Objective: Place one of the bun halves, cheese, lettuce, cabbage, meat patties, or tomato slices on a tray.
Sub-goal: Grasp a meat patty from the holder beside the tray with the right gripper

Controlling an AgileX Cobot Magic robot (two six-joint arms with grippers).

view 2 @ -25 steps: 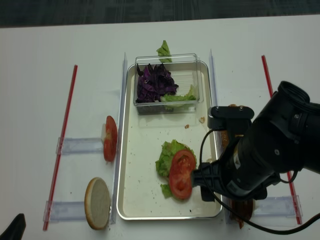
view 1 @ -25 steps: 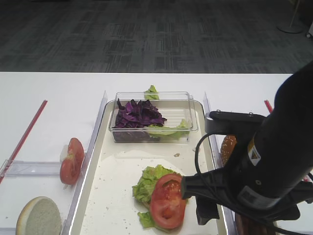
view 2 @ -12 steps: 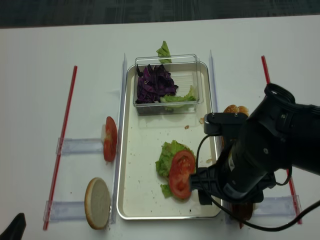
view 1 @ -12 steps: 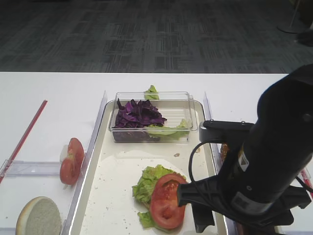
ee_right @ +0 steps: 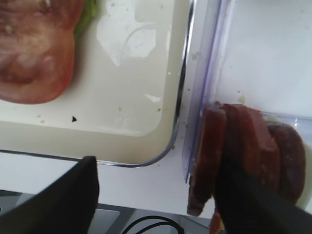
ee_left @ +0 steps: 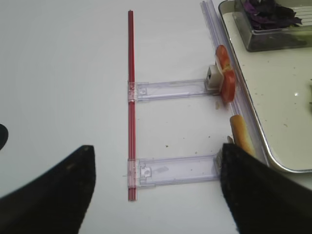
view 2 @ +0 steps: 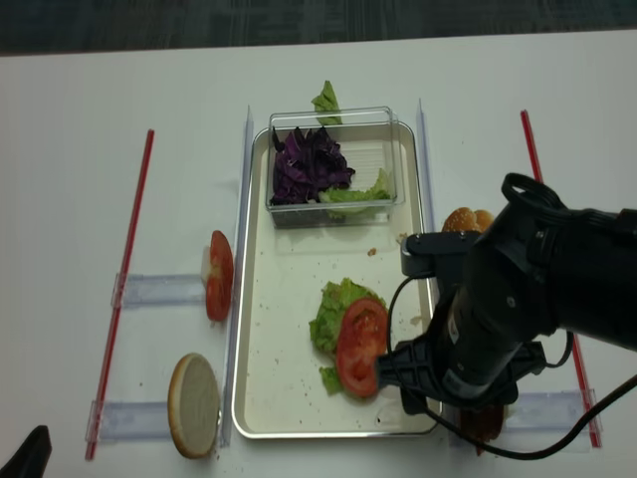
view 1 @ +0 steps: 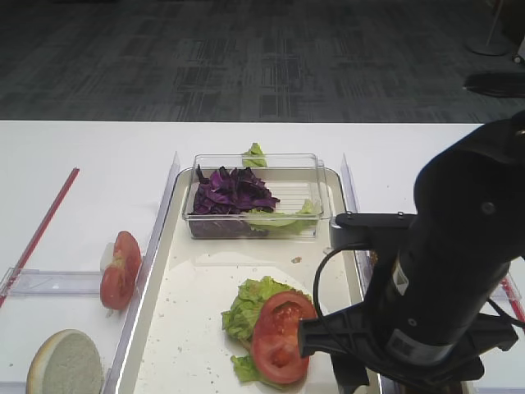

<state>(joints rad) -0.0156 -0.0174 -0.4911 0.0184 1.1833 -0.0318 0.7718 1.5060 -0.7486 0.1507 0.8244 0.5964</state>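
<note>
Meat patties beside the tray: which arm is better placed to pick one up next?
Right. Its end effector hangs open at the meat patties, one finger against them. The left end effector hovers over bare table.

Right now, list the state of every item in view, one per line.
tray: holds lettuce topped with a tomato slice
clear box: open, holding purple cabbage
meat patties: upright in their rack outside the tray
right end effector: open, straddling the outermost patty
left end effector: open, empty
</note>
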